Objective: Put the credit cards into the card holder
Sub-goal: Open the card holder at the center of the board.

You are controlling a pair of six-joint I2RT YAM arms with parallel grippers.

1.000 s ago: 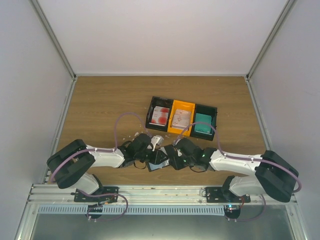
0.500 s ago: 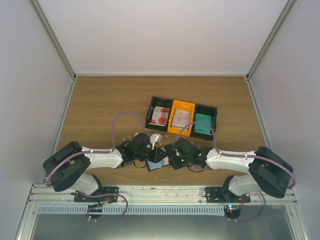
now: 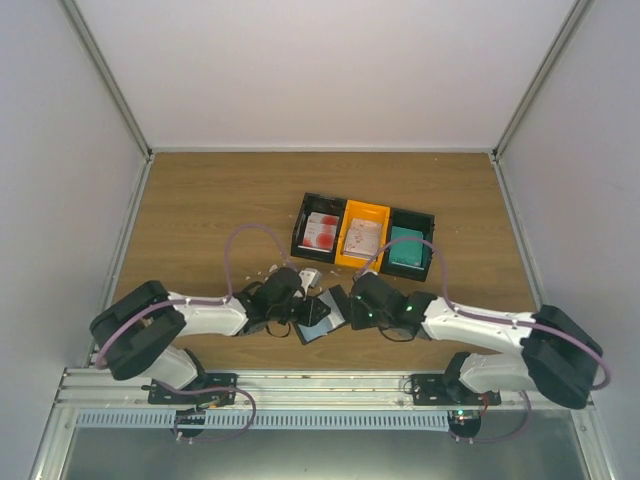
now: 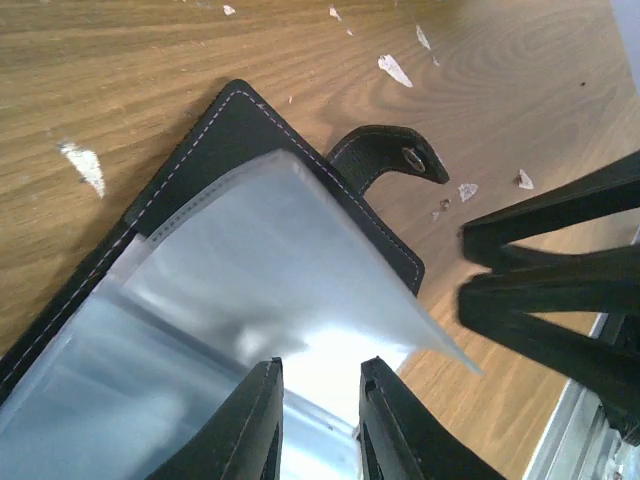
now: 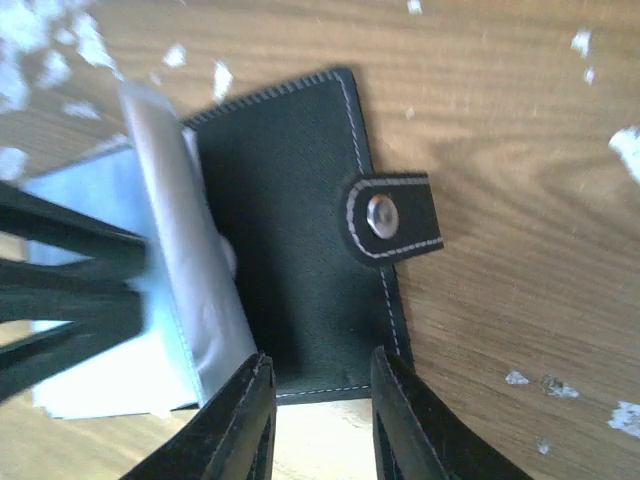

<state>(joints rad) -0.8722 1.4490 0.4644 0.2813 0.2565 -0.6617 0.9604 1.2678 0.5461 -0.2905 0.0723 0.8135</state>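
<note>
lying open on the wooden tabletop (image 3: 200, 220) near its front edge, the card holder (image 3: 322, 315) sits between the two arms, black cover down and clear sleeves (image 4: 260, 260) up. the left gripper (image 3: 300, 312) reaches in from the left and the right gripper (image 3: 343, 305) from the right, their tips close together over the holder.

in the left wrist view the jaws stand a narrow gap apart with the glossy sleeves running under and between them; whether they pinch a sleeve i cannot tell. one sleeve curls up off the cover, and the snap strap (image 4: 385, 155) sticks out past the cover's far edge.

in the right wrist view the jaws are also narrowly apart, over the near edge of the black cover, with nothing visibly pinched. the strap (image 5: 392, 216) curls up off the wood.

behind the holder stand three bins in a row: a black bin (image 3: 298, 235) with red-and-white credit cards (image 3: 322, 231), an orange bin (image 3: 367, 207) with pale pinkish cards (image 3: 362, 236), and another black bin (image 3: 428, 245) with teal cards (image 3: 405, 249). small white scraps (image 4: 82, 165) dot the wood.
</note>
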